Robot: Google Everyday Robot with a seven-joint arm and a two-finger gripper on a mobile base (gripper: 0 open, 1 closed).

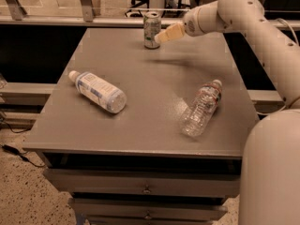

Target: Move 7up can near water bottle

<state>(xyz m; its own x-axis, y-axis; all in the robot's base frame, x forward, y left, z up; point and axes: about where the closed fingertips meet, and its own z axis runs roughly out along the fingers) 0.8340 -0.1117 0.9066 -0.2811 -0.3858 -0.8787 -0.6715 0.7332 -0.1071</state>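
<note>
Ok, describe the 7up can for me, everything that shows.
The 7up can is a small metal soda can, silver with a pale label, green markings and a silver top. It stands upright on the grey table, at the far edge, near the middle of that edge. The tool is close beside the can's upper half; whether they touch cannot be told.

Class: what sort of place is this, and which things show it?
Probably a robotics lab or office: a grey drawer cabinet, speckled floor, and a robot's gripper beside the 7up can at the cabinet's far edge.
</note>
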